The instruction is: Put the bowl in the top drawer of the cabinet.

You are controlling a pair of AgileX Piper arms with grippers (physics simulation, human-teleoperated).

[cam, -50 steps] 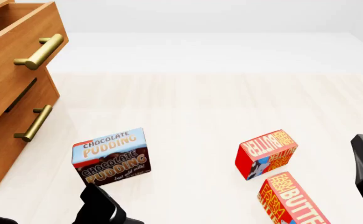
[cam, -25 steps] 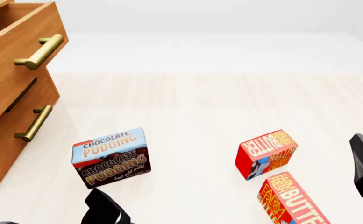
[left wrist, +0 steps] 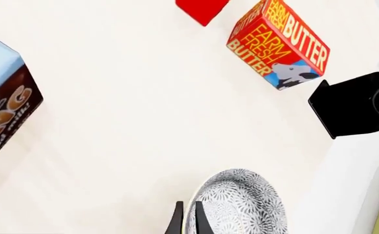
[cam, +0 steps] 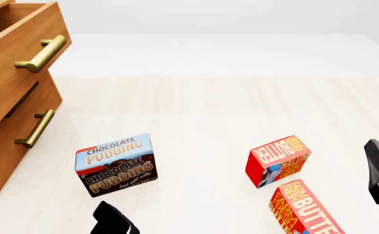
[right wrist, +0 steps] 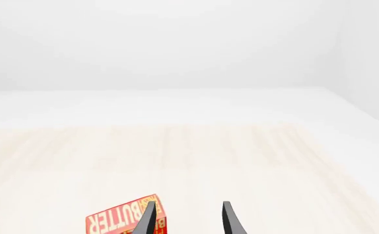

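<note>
bowl (left wrist: 238, 204) cut off at the left wrist frame edge, left end effector (left wrist: 187, 220) pinching its rim — unseen from front | top drawer (cam: 21, 53) open, contents hidden | right end effector (right wrist: 188, 218) open, empty

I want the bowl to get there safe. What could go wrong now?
The left tool pinches only the bowl by its thin rim, so the bowl might tip or slip out. The chocolate pudding box stands between that arm and the cabinet, so it could get bumped on the way to the top drawer.
</note>
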